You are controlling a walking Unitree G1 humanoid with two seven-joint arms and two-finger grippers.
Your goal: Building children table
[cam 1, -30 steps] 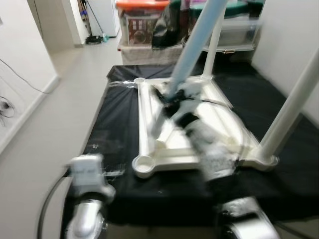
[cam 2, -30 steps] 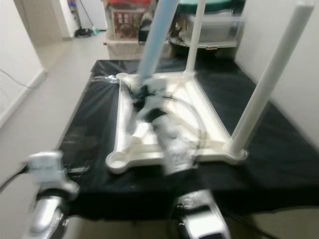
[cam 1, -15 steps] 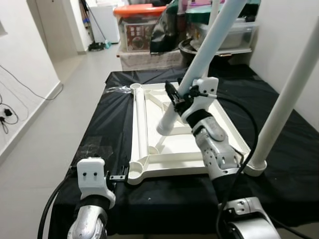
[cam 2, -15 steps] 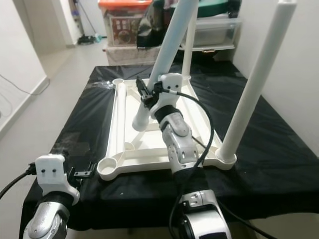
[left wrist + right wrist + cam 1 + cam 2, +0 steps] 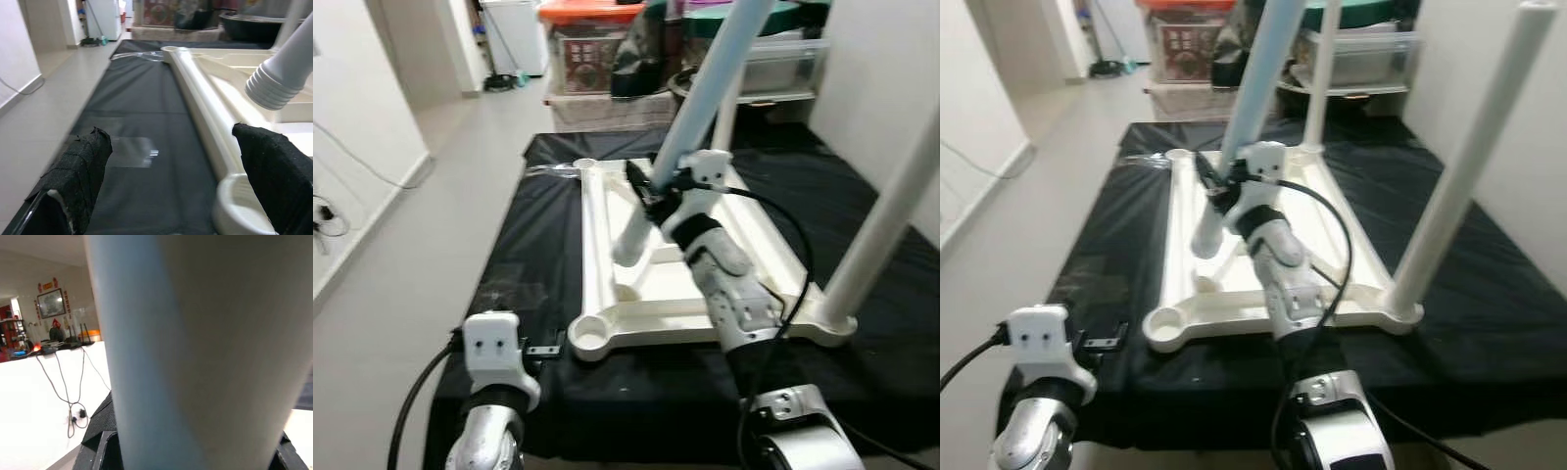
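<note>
The white table frame lies upside down on a black cloth. Two white legs stand in its right-hand corners, one near and one far. My right gripper is shut on a third leg, which is pale and tilted. Its ribbed lower end hangs just above the frame beside the left rail. The right wrist view has this leg up close. My left gripper is open, low at the front left, next to the empty near-left socket. The far-left socket is empty too.
Storage boxes and a shelf with bins stand behind the cloth. A white wall closes the right side. Bare floor runs along the left, with a cable by the wall.
The blur has cleared and the camera has shifted a little. The held leg's lower end has swung slightly toward the left rail. My left gripper stays low at the front left.
</note>
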